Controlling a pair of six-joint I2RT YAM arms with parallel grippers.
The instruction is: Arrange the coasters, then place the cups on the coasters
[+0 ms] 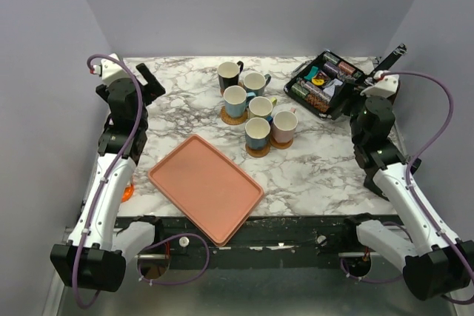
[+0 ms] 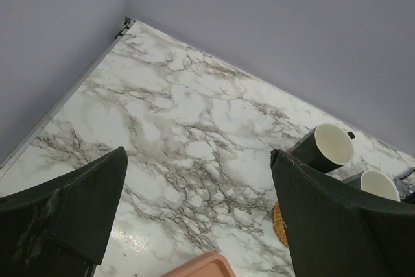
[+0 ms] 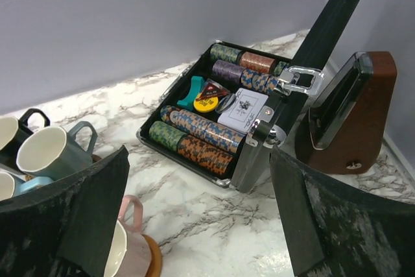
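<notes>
The left gripper (image 2: pixel 198 154) stands wide open, holding nothing, above the far left corner of the desk (image 1: pixel 318 160). The right gripper (image 3: pixel 200 152), equally wide and unladen, faces an open case (image 3: pixel 241 163) of poker chips (image 3: pixel 194 135). The cups (image 1: pixel 260 107) cluster mid-desk, some on coasters (image 1: pixel 234 118). A pink tray (image 1: pixel 206 186) lies at the near edge.

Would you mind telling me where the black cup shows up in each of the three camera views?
Top external: the black cup is at the back left of the cup cluster.
Left wrist: black cup sits right of centre, near the wall.
Right wrist: black cup is cut off at the left edge, with its handle showing.
Shared landmark: the grey-green cup beside it.
</notes>
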